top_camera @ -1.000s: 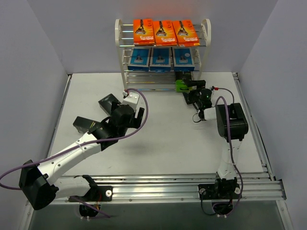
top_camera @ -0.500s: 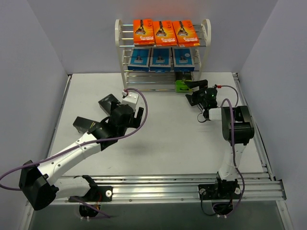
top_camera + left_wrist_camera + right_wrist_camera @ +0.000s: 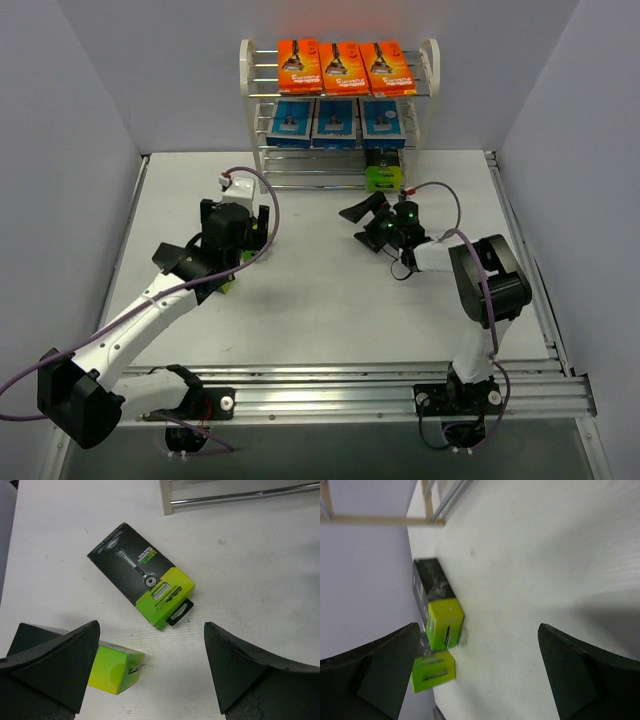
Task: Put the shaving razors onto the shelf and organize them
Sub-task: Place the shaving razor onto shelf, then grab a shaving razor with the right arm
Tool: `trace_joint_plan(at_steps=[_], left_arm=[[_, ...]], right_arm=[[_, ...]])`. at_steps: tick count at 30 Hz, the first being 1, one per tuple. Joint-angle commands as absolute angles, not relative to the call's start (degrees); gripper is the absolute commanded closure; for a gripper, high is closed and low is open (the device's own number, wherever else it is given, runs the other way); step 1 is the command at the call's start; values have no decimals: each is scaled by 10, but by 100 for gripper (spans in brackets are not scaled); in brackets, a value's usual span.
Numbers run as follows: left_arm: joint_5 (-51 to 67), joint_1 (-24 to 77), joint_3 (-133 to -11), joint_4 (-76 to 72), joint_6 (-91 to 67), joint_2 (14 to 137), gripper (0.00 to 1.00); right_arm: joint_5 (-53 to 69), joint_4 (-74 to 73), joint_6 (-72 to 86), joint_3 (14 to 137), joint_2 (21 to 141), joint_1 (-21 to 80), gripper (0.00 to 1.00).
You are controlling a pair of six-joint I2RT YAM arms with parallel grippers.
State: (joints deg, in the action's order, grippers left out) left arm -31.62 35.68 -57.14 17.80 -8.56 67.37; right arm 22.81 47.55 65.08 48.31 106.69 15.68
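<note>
Left arm's fingers [image 3: 55, 665] hang spread wide over the black-and-lime-green razor box [image 3: 142, 575], flat on the white worktop [image 3: 330, 290], black end toward 10 o'clock. Best square the wrist to its long sides, then pinch mid-body. Right arm's fingers [image 3: 580, 680] gape, empty; the white-framed shelf [image 3: 431, 70] waits at 12 o'clock.

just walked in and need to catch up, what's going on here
Two robot arms are stocking razor packs on a small white shelf. Three orange packs fill the top tier, three blue packs the tier below, and one black-and-green box sits at its bottom right. The right gripper hangs open and empty in front of that box. The left gripper, also open, hovers over two more black-and-green boxes lying on the table, neither gripped yet.
</note>
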Motion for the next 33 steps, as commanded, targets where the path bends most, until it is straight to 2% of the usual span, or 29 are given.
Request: trace_joint_plan(at_steps=[1,7,11,15,20,25,33], left_arm=[[-319,315,-587,156,-90,643,6],[-327,251,-584,151,-90,620,6],[-335,219,-580,149,-90,610,6],[-341,186,-586,160,-92,608,6],[-370,129,-589,164,-97,585,6],[-368,84,-584,160,-115,562,6],[-381,83,-566,137,-116,527,6]], right_arm=[[214,444,599,474,1018,217,0],[171,461,606,481,1032,343,0],[192,535,632,502,1078,402,0],[197,563,575,528,1095,447,0],[181,496,435,561,1076,483,0],[83,319,233,654,1044,542,0],[154,220,99,822,1111,549,0]])
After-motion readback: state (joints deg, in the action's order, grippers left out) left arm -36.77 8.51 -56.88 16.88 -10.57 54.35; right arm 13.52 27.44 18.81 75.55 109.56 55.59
